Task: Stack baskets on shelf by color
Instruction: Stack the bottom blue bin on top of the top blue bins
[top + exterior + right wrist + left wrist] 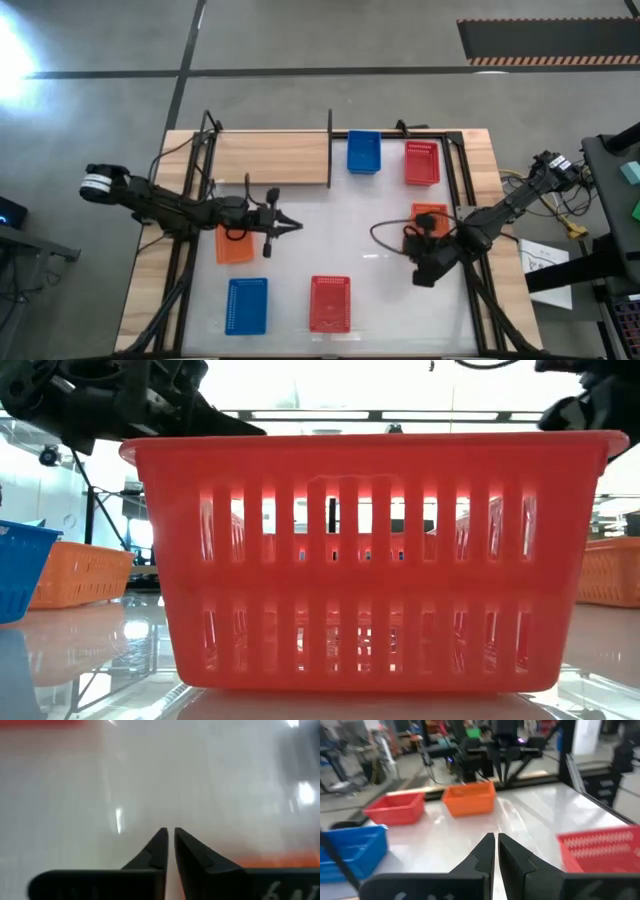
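Left end effector (292,224), fingers pressed together, hovers with an orange basket (235,243) at its 8 o'clock. Right end effector (424,276), also pressed together, has another orange basket (430,214) at 12 o'clock.

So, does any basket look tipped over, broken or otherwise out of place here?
Nothing stands out. All six baskets sit upright and apart on the white tabletop; none is on the wooden shelf yet. Both grippers, left and right, hold nothing.

Two dark jointed arms trail black cables; the left arm (150,195) wears a white band.
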You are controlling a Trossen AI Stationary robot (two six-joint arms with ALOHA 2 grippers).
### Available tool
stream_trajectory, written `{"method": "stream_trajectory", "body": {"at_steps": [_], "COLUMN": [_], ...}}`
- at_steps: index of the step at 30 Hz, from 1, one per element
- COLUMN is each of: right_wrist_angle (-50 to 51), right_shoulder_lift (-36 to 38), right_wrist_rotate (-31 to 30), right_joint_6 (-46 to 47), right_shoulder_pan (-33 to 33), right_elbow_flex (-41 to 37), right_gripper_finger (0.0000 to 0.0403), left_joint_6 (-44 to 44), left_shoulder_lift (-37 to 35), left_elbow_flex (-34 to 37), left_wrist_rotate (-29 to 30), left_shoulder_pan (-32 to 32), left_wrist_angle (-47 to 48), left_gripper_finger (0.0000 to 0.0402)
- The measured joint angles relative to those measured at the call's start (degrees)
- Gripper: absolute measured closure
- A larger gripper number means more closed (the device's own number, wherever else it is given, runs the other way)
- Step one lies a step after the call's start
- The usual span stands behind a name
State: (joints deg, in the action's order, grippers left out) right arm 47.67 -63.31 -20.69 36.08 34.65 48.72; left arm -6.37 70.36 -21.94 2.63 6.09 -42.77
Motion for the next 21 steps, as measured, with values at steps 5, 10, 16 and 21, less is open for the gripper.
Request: {"method": "stream_trajectory", "body": {"at_steps": [5, 10, 16, 21], "right_wrist_angle": [-26.2, -56.5, -73.8, -75.4], "right_shoulder_lift": [-0.1, -0.6, -1.3, -1.2], "right_wrist_rotate": [-5.8, -6.8, -7.0, -6.8], "right_joint_6": [-14.6, -27.1, -32.0, -34.3], "right_shoulder_pan": [-1.9, -4.2, -5.3, -5.2], "right_elbow_flex": [-7.9, -17.4, -24.2, -24.7], "right_gripper_finger": [0.0394, 0.0394, 0.0394, 0.0394], "left_joint_6": [0.0, 0.1, 4.2, 9.8], "left_shoulder_lift": [-0.9, -1.6, -0.7, 1.2], "left_elbow_flex": [-1.8, -7.3, -17.9, -24.9], "left_wrist_rotate": [0.6, 1.1, 2.3, 0.0], "left_shoulder_pan": [3.3, 6.4, 10.5, 15.3], "left_wrist_angle": [7.8, 22.9, 48.7, 64.5], "left_gripper_finger": [0.0395, 0.0395, 0.0388, 0.0342]}}
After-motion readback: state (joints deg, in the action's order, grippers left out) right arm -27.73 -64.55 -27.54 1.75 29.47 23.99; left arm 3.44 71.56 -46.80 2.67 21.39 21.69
